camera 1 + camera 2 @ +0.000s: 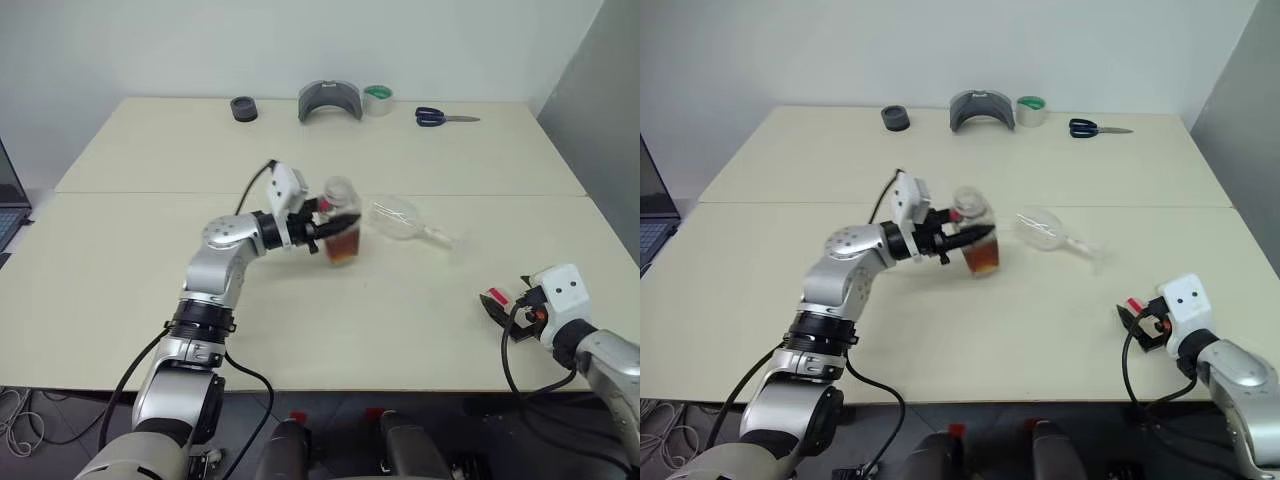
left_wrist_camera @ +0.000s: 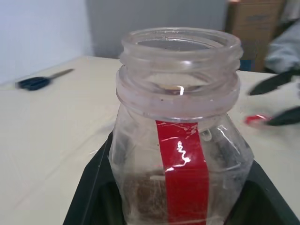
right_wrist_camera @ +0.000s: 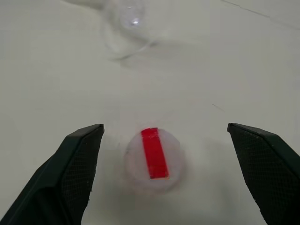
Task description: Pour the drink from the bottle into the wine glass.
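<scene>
The left pincer [image 1: 322, 228] grips the uncapped bottle [image 1: 342, 226] upright; the right pincer [image 3: 164, 164] gapes wide around the cap [image 3: 153, 158]; the glass [image 1: 400, 220] lies toppled.

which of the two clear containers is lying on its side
The wine glass: it lies tipped over on the table, foot pointing toward the robot's right. The bottle stands upright, uncapped, gripped by the left pincer and holding the brown drink.

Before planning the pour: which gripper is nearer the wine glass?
Left. The left gripper grips the bottle beside the toppled wine glass; the right gripper sits farther off.
</scene>
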